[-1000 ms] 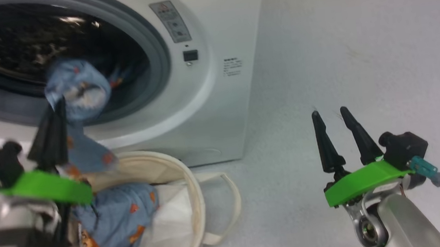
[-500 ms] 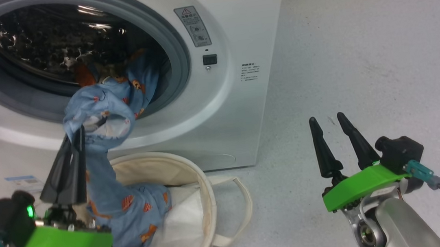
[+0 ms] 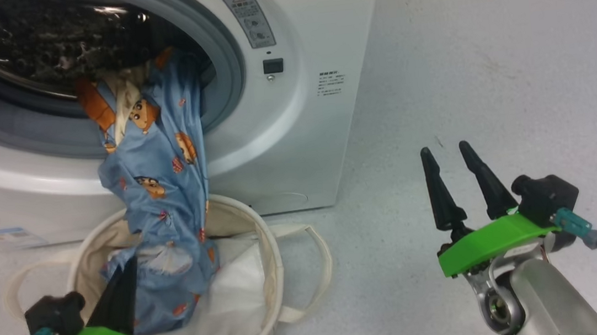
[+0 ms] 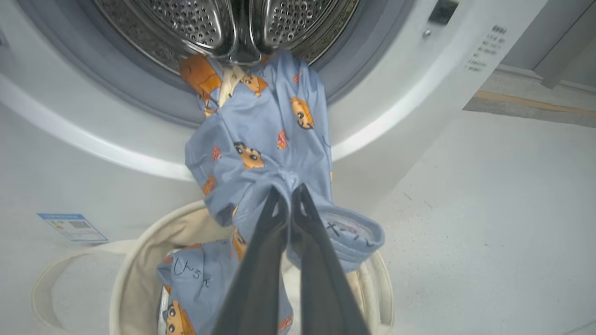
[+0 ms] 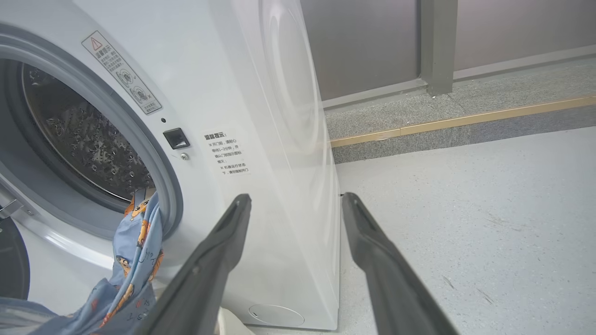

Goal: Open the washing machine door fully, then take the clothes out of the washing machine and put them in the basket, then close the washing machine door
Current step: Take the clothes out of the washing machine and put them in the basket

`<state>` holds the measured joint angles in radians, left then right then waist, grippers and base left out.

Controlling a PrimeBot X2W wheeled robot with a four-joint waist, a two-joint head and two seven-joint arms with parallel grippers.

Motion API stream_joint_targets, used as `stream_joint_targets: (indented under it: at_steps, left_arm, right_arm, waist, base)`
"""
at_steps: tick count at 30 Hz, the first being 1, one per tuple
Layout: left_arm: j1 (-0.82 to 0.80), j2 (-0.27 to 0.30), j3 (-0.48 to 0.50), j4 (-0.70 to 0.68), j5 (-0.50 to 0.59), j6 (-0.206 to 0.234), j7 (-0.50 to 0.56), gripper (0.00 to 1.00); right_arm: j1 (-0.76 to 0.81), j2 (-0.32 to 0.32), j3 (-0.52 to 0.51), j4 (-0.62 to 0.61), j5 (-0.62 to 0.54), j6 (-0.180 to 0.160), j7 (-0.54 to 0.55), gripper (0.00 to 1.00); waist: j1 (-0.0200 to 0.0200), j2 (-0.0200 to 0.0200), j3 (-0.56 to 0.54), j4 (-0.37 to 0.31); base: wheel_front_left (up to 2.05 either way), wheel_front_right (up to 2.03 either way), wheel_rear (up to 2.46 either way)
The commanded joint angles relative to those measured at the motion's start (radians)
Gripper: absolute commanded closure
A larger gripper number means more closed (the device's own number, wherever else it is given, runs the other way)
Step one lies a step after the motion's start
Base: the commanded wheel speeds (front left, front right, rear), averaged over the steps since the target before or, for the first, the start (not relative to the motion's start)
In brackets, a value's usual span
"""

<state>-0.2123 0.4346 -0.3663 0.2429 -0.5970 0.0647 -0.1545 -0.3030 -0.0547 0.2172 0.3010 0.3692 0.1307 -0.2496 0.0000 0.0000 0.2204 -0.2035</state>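
Note:
The white washing machine (image 3: 295,134) stands at upper left with its steel drum (image 4: 205,23) exposed. The washing machine door's black ring (image 5: 10,265) shows swung aside at the left edge. The clothes (image 3: 159,165), light blue with orange-brown bears, hang from the drum over the grey gasket down into the cream basket (image 3: 269,248). Low over the basket's near-left side, my left gripper (image 3: 130,262) is shut on a fold of the clothes (image 4: 265,139). My right gripper (image 3: 443,148) stands open and holds nothing, above the floor right of the machine.
A plain white sheet (image 3: 234,291) lines the basket, whose loop handles (image 3: 317,265) stick out at its sides. A small blue label (image 3: 3,237) sits low on the machine's front. Grey floor (image 3: 490,86) stretches to the right. A kerb with a yellow strip (image 5: 465,121) runs behind.
My left gripper has come down from the drum's mouth to the basket, still shut on the clothes, drawing more fabric out. The head camera has shifted. The right gripper holds its place.

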Motion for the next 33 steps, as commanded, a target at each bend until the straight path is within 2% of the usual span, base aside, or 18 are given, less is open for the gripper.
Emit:
stream_joint_targets:
  at_steps: [1, 4, 5, 7, 11, 16, 25, 33]
  left_arm:
    - [-0.075, 0.006, 0.04, 0.057, -0.018, -0.025, -0.027, 1.0]
    - [-0.129, -0.029, 0.029, 0.228, -0.035, -0.076, -0.05, 1.0]
    - [-0.129, -0.029, 0.029, 0.228, -0.035, -0.076, -0.05, 1.0]
    - [-0.168, -0.049, 0.023, 0.341, -0.04, -0.106, -0.063, 1.0]
    - [-0.241, -0.086, 0.006, 0.558, -0.033, -0.139, -0.083, 1.0]
    - [-0.325, -0.13, 0.001, 0.759, -0.055, -0.178, -0.096, 1.0]
    - [-0.44, -0.148, 0.0, 0.964, -0.073, -0.194, -0.106, 1.0]
    - [-0.483, -0.141, -0.034, 1.008, -0.094, -0.195, -0.105, 1.0]
  right_arm:
    - [-0.03, 0.005, 0.016, -0.039, -0.012, 0.0, -0.012, 0.0]
    - [-0.036, 0.005, 0.008, -0.044, -0.018, 0.0, -0.012, 0.0]
    - [-0.036, 0.005, 0.008, -0.044, -0.018, 0.0, -0.012, 0.0]
    - [-0.041, 0.005, 0.003, -0.049, -0.021, 0.0, -0.012, 0.0]
    - [-0.052, 0.005, -0.002, -0.06, -0.025, 0.0, -0.012, 0.0]
    - [-0.066, 0.005, -0.012, -0.075, -0.033, 0.0, -0.012, 0.0]
    - [-0.091, 0.005, -0.024, -0.103, -0.046, 0.0, -0.012, 0.0]
    - [-0.101, 0.005, -0.034, -0.117, -0.049, 0.0, -0.012, 0.0]
  waist:
    - [0.0, 0.0, 0.018, -0.008]
    - [0.0, 0.0, 0.041, -0.015]
    - [0.0, 0.0, 0.041, -0.015]
    - [0.0, 0.0, 0.057, -0.019]
    - [0.0, 0.0, 0.093, -0.03]
    - [0.0, 0.0, 0.142, -0.04]
    - [0.0, 0.0, 0.227, -0.062]
    - [0.0, 0.0, 0.271, -0.086]
  base:
    - [0.0, 0.0, 0.0]
    - [0.0, 0.0, 0.0]
    - [0.0, 0.0, 0.0]
    - [0.0, 0.0, 0.0]
    - [0.0, 0.0, 0.0]
    - [0.0, 0.0, 0.0]
    - [0.0, 0.0, 0.0]
    - [0.0, 0.0, 0.0]
